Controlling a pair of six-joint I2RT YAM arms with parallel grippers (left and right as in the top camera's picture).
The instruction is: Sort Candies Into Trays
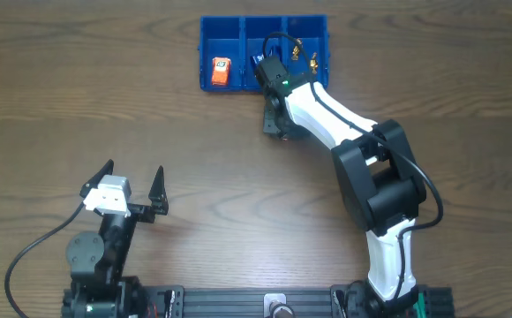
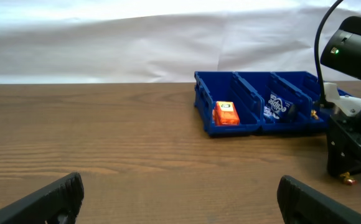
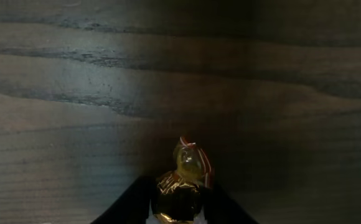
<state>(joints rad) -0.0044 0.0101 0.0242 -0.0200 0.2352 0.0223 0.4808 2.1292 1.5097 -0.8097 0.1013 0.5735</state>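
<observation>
The right gripper (image 1: 274, 124) is low over the desk (image 1: 106, 97), just on the near side of the blue tray (image 1: 207, 53). Its fingers (image 3: 137, 202) are narrow, closed on a gold-wrapped candy (image 3: 184, 177). One twisted end of the wrapper sticks out past the fingertips. In the left wrist view the same candy shows as a small gold tip under the gripper, right at the desk surface. Whether it touches the wood cannot be told.

The tray lies at the far middle of the desk and has three compartments side by side. An orange candy (image 1: 222, 72) lies in the left compartment, close to its near wall. A blue-and-white candy (image 2: 279, 106) is in the middle compartment. Two gold candies (image 1: 313, 62) lie in the right compartment, partly behind the right arm's cable. The right arm stands at the near right and reaches across toward the middle, its wrist crossing the tray's near right corner in the top view.

The left gripper (image 1: 134, 172) is at the near left of the desk, well apart from the tray and the candies. Its fingers (image 2: 56, 199) are spread wide and hold nothing. It faces the tray across bare wood. A white sheet (image 2: 106, 50) hangs behind the far edge of the desk.
</observation>
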